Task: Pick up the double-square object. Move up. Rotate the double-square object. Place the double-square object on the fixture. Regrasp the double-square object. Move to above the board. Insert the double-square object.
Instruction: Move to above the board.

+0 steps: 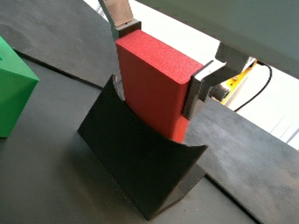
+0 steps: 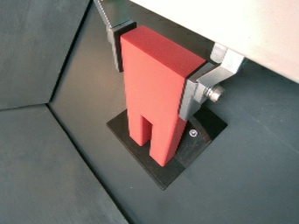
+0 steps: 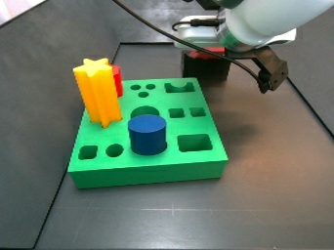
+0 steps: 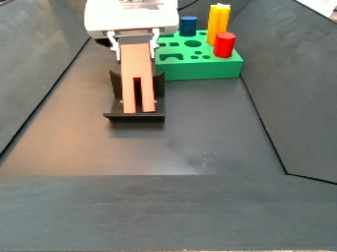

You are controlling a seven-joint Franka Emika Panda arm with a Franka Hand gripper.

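Gripper (image 2: 163,66) jaws clamp the double-square object (image 2: 158,92) resting on the fixture (image 1: 146,171); a skewed regrasp could tip it off the fixture

Red double-square object (image 2: 152,92) between the gripper (image 2: 163,57) and its silver fingers (image 2: 201,85), dark olive-black fixture (image 1: 140,166), bright green board (image 3: 150,137), yellow star (image 3: 97,90), blue cylinder (image 3: 146,134), dark grey floor (image 4: 158,162).
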